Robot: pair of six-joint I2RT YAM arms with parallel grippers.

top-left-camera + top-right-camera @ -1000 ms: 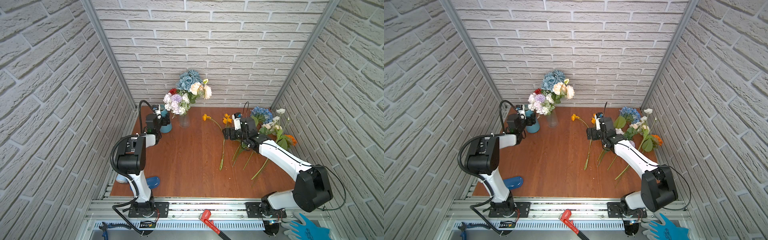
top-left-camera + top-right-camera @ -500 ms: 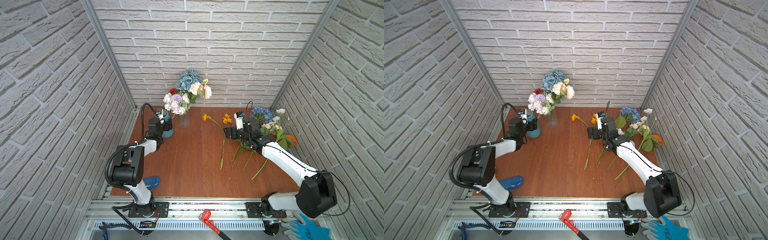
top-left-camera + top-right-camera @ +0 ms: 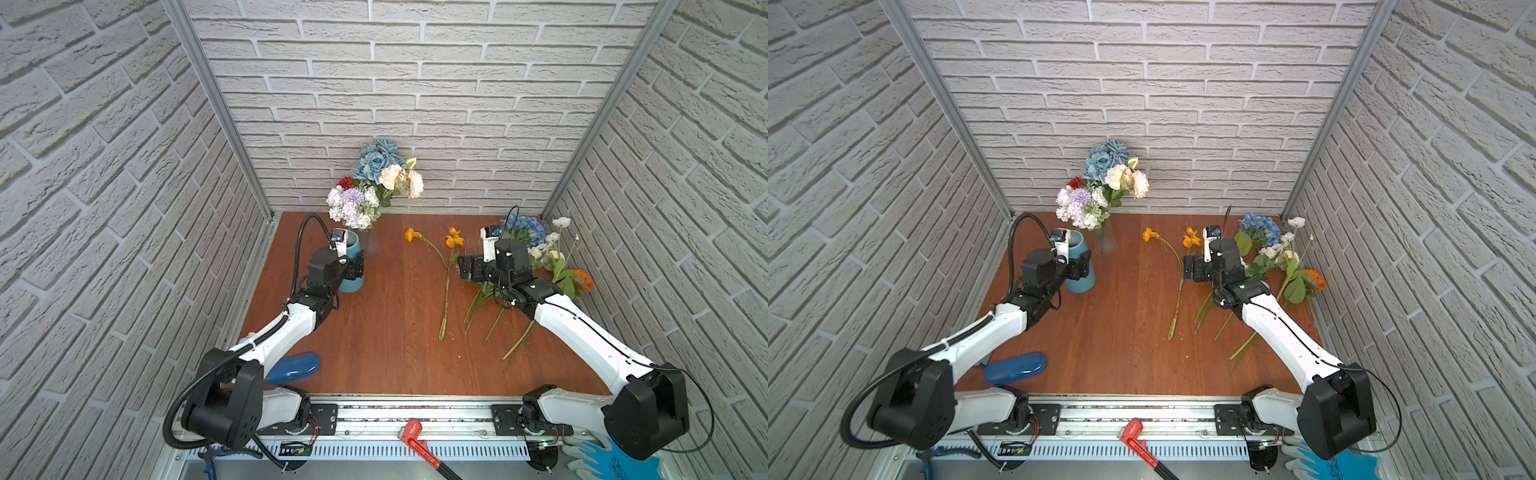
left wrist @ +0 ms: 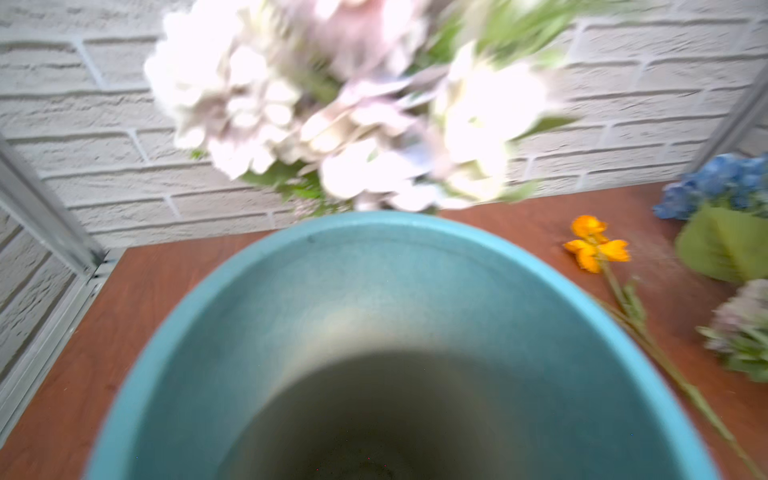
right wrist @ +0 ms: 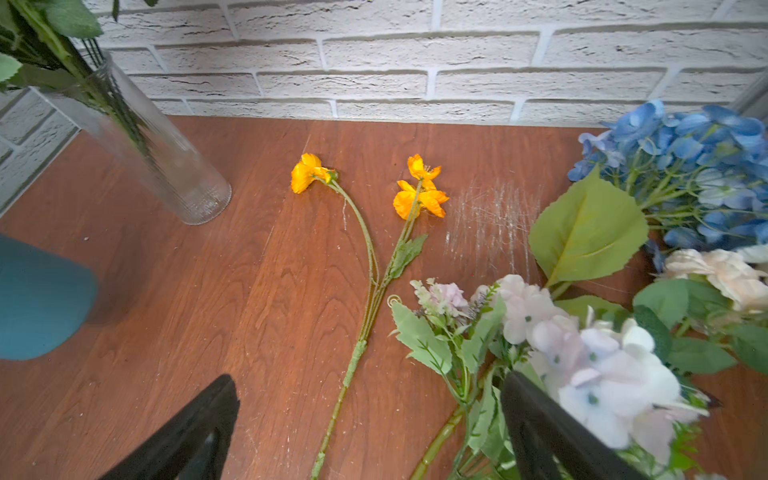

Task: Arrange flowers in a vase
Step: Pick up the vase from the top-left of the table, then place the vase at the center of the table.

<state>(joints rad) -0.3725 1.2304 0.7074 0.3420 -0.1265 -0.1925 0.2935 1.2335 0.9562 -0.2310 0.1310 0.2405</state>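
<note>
Top views: right claw (image 3: pixel 464 268) spread wide, empty, just beside thin yellow-headed stem (image 3: pixel 446 299) lying flat on wood surface (image 3: pixel 374 340). Left claw (image 3: pixel 358 267) against matte teal pot (image 3: pixel 1080 283), grip can't tell.
Right wrist: loose flowers (image 5: pixel 602 365) crowd one finger (image 5: pixel 540 419); bare boards twd ribbed glass vase (image 5: pixel 174 174).
Left wrist: pot's round mouth fills the view, blurred.

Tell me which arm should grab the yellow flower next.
Right. The right gripper hangs open at the yellow flower; the left gripper is away at the blue pot.

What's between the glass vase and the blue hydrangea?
The yellow-flowered stem, flat on the table; seen in the right wrist view and both top views.
</note>
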